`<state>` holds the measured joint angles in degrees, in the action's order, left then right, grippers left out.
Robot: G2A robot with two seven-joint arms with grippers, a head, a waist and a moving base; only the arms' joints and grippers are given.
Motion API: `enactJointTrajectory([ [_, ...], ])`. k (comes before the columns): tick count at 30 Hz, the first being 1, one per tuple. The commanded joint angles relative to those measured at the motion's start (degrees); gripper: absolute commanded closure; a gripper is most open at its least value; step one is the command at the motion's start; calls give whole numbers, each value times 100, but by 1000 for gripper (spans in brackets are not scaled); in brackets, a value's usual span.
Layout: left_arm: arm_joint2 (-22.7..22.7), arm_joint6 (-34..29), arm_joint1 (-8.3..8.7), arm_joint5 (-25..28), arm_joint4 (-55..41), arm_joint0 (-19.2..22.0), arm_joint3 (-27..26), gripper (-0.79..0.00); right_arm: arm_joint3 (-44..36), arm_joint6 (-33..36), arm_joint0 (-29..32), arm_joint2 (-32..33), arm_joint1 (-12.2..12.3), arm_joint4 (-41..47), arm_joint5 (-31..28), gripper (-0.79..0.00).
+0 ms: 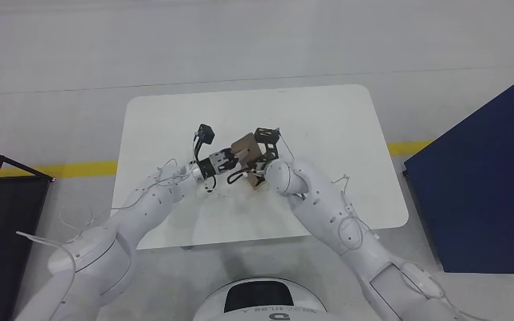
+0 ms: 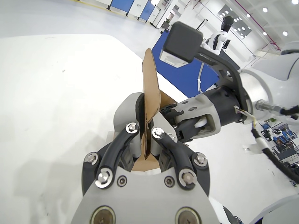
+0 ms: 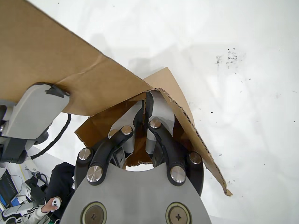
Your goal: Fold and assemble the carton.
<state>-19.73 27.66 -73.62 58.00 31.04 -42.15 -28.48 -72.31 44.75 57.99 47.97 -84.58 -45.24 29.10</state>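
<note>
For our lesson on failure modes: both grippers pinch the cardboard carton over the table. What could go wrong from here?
1. The left gripper clamps a single thin panel of the carton; that panel might buckle or slip during folding.
2. The right gripper pinches a flap close by, so opposing pulls could tear the cardboard.

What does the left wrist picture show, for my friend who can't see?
The left gripper is shut on the brown carton, whose flap stands up over the white table. The right gripper holds the carton too.
</note>
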Motion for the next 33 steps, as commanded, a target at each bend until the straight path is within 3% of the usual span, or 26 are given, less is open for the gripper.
enactJointTrajectory([
  [1,21,11,5,0,-2,-1,8,0,77,15,-43,-17,-17,17,-17,0],
  [14,114,-21,-14,0,-149,59,-40,0,-233,-430,191,287,-33,447,-291,0],
  [25,163,-32,-33,0,-216,78,-10,0,-28,-481,148,322,-91,405,611,0],
  [33,196,1,-27,0,-222,76,14,0,239,-355,-55,33,-172,141,704,0],
])
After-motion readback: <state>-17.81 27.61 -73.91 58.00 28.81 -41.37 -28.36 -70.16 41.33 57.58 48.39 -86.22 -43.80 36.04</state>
